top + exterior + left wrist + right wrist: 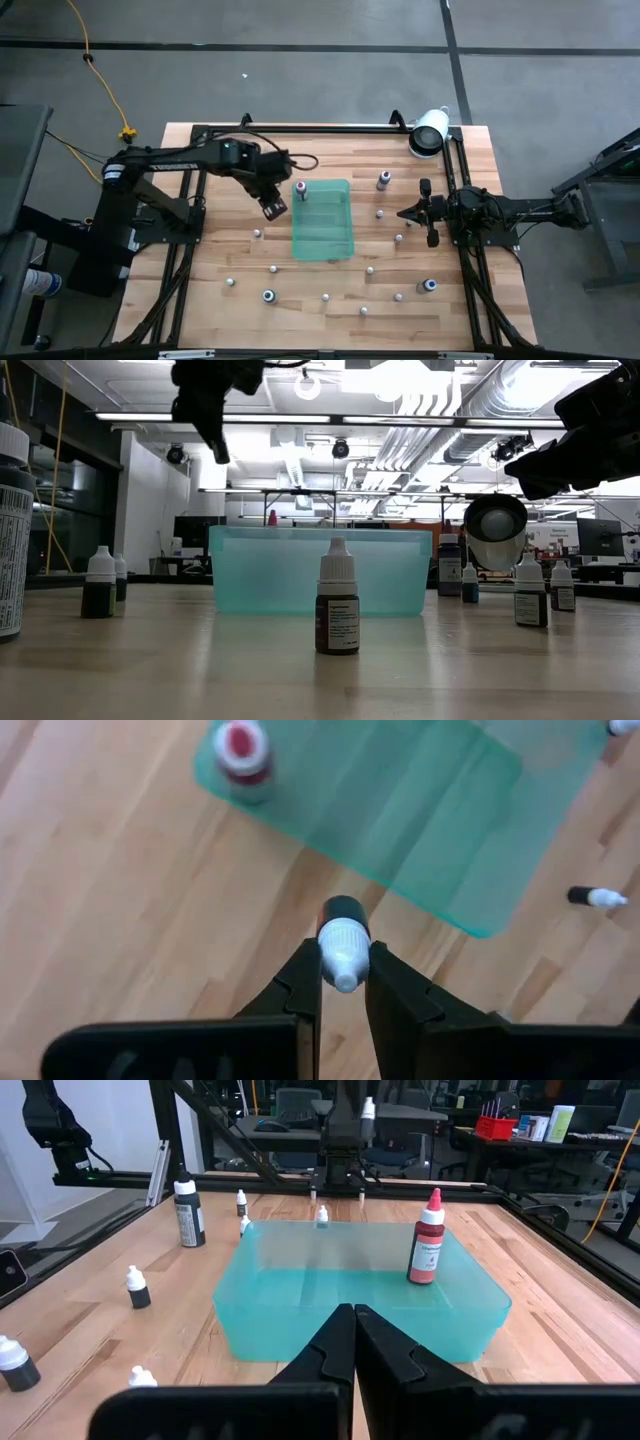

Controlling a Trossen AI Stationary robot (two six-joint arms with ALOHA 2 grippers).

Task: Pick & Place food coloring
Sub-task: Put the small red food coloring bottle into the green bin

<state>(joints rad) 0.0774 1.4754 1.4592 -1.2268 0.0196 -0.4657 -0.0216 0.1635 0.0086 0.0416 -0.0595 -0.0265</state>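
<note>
My left gripper (pixel 273 208) hangs high over the wood table, just left of the translucent green tray (pixel 325 235), shut on a small food coloring bottle (pixel 343 925) with a white cap and a dark body. A red food coloring bottle (pixel 428 1240) stands upright inside the tray. Several more small bottles stand scattered on the table, for instance a dark one (pixel 338 610) near the front and one (pixel 383 180) right of the tray. My right gripper (pixel 405 213) waits shut at the table's right side, pointing level at the tray. My left gripper pinches the bottle's white cap (pixel 343 942) between its two fingers. The fingers come from above, pointing steeply down. The dark body (pixel 343 908) hangs below the fingers, clear of the table, close to the tray's left edge.
A large white cylinder (pixel 430 130) lies at the table's far right corner. Black frame rails (pixel 200 215) run along the left and right sides. Bare wood lies between the scattered bottles near the front edge (pixel 320 325).
</note>
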